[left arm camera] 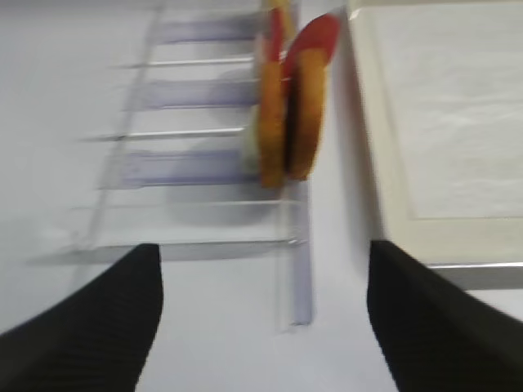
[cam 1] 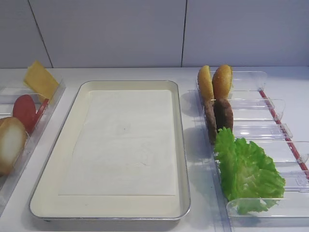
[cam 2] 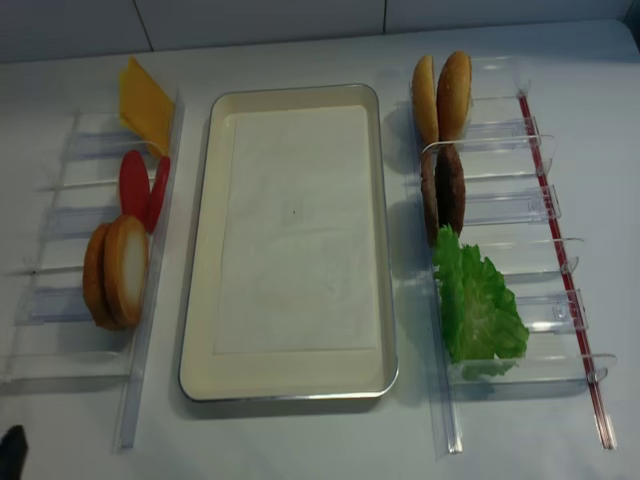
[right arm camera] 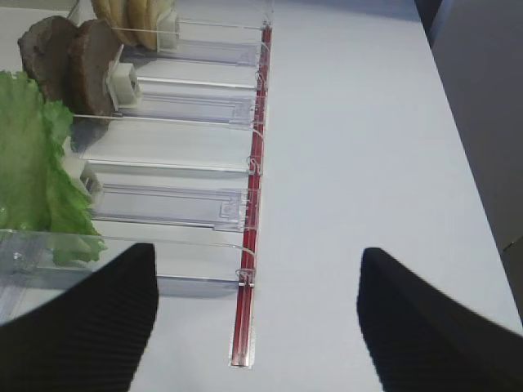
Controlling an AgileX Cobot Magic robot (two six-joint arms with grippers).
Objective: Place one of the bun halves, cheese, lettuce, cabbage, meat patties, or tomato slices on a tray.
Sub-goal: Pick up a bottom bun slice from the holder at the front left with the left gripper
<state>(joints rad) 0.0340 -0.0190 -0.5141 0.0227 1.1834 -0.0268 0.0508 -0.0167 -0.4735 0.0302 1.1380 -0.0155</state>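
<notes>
Left claw gapes open and empty, the bun halves upright well ahead, tray to their right

End effector open above clear holder; lettuce, meat patties left.

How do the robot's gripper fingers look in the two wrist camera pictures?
Each wrist view shows two black fingers with fine ribbed texture and tapered, rounded tips: left gripper, right gripper. No cables, markings or arm links are visible there.
</notes>
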